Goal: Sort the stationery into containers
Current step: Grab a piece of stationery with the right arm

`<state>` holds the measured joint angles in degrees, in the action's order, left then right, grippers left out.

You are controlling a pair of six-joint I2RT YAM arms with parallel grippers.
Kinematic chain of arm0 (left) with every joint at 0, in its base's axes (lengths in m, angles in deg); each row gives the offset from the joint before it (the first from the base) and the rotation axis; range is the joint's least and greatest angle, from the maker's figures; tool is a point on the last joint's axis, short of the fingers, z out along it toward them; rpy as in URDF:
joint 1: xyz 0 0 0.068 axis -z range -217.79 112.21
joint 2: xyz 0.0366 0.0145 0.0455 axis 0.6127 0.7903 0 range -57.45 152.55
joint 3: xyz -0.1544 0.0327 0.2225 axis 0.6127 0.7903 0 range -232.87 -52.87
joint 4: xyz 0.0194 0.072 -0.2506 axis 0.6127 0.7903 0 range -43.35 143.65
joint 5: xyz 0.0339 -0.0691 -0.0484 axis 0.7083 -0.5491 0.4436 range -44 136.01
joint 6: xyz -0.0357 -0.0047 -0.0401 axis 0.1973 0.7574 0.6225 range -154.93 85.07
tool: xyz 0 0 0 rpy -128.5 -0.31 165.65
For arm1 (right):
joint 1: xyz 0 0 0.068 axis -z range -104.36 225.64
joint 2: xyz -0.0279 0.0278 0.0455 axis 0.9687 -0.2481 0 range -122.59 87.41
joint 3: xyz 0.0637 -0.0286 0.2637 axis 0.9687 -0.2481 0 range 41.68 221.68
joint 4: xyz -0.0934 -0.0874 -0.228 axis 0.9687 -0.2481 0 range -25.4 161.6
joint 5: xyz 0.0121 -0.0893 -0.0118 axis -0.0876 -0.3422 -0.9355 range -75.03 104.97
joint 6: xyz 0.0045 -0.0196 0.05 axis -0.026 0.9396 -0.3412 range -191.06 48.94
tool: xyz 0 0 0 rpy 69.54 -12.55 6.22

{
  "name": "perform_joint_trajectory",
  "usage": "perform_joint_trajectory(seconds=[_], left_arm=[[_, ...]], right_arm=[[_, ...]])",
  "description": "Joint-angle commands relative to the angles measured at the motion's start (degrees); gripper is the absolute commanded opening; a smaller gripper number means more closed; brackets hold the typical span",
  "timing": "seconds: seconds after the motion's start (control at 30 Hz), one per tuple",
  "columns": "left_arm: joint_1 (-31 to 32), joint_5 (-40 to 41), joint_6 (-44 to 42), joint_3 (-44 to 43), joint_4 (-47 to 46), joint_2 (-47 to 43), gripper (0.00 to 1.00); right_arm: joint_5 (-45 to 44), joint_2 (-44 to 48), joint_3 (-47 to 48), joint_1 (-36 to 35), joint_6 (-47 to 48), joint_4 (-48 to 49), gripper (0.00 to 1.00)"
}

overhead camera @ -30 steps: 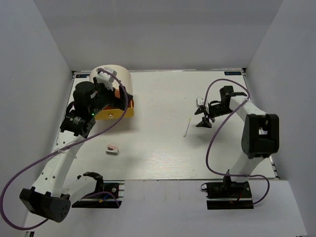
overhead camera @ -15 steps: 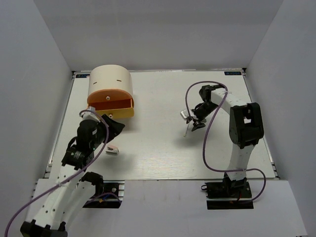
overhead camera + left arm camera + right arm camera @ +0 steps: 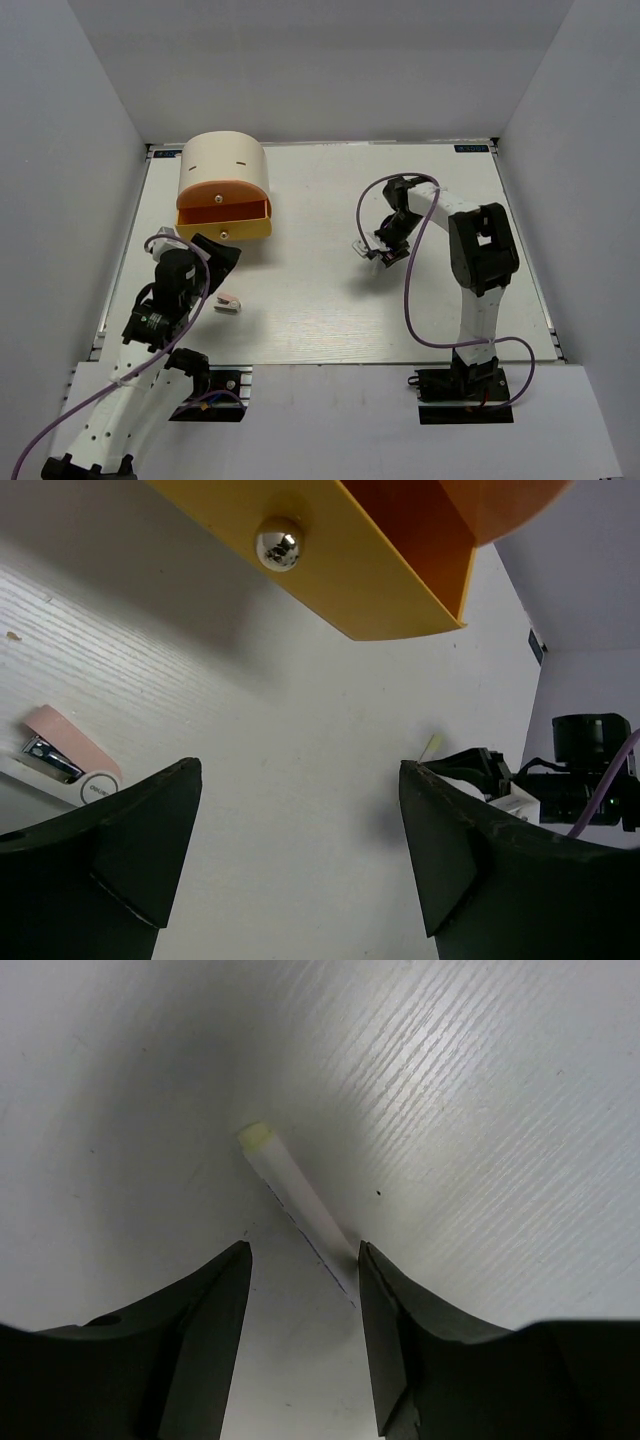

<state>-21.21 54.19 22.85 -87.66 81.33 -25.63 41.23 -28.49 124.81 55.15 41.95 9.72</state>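
Right now the right claw [image 3: 302, 1260] hangs low over the surface [image 3: 320, 310] with its jaws partly open and nothing gripped. A thin white pen [image 3: 290, 1185] with a pale yellow end lies flat in the gap between the two fingers. Its long axis runs slantwise to the line on which the jaws close. The yellow end points out ahead of the fingertips, and the other end slips under the claw close by the inner face of one finger; whether it touches that finger I cannot tell. So the pen is directly below the claw rather than off to a side, and the coming pinch turns, I judge, on that slant: closing as things stand may swivel the pen before it seats, while a small turn of the wrist would square the fingers to it. Seen from above, this claw is on the right half of the surface, well apart from the cream box [image 3: 222, 160] at the far left, whose yellow drawer [image 3: 225, 228] stands pulled out. The left claw [image 3: 298, 780] is wide open and empty, just in front of that drawer and its shiny knob [image 3: 278, 542], with the small grey-and-pink piece [image 3: 62, 758] lying beside it. The right arm is plainly nearer the pen, the left nearer the box and the piece.
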Motion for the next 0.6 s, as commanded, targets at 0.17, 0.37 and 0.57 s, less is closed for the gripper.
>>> perform_joint_trajectory(seconds=[0.17, 0.37, 0.57], left_arm=[[-0.32, 3.5, 4.62, 2.7, -1.28, -1.31, 0.86], [-0.32, 5.26, 7.61, 4.46, -1.28, -3.15, 0.83], [-0.32, 6.4, 8.84, 7.0, -3.47, -5.0, 0.86]], right_arm=[[-8.59, -2.4, 0.54, -1.57, 10.12, 2.73, 0.46], [-11.15, -3.02, -2.01, -2.01, 6.1, 3.89, 0.24], [3.69, 0.32, 6.05, -2.62, -4.95, -2.69, 0.0]])
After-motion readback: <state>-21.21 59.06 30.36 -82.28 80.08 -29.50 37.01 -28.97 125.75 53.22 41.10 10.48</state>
